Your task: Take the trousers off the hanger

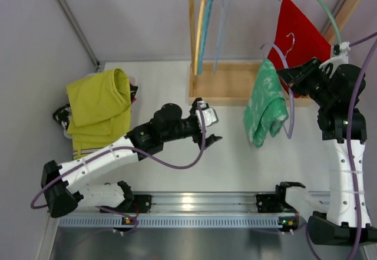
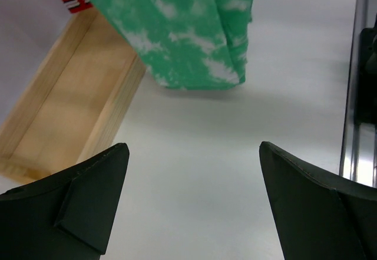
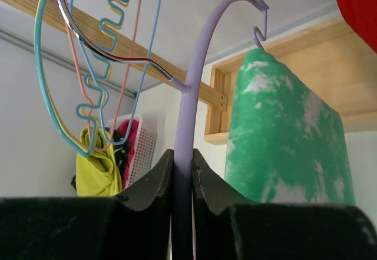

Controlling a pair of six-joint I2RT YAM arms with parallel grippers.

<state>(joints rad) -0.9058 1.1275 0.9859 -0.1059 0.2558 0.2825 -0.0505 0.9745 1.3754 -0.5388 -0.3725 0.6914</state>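
The green trousers (image 1: pixel 265 104), mottled with pale patches, are hanging folded over the lilac hanger (image 3: pixel 184 118) at about 3 o'clock in the top view, their lower end dangling well above the tabletop (image 1: pixel 235 165). The right tool (image 3: pixel 182 157) is pinching the hanger's stem, its jaws pressed tight against it. The left tool (image 2: pixel 194 148) is hovering near the centre with its jaws spread wide, gripping nothing. The red trousers (image 1: pixel 297 36) are hanging as a pointed fold at 1 o'clock, and the mustard-yellow trousers (image 1: pixel 100 104) are lying crumpled at 9 o'clock
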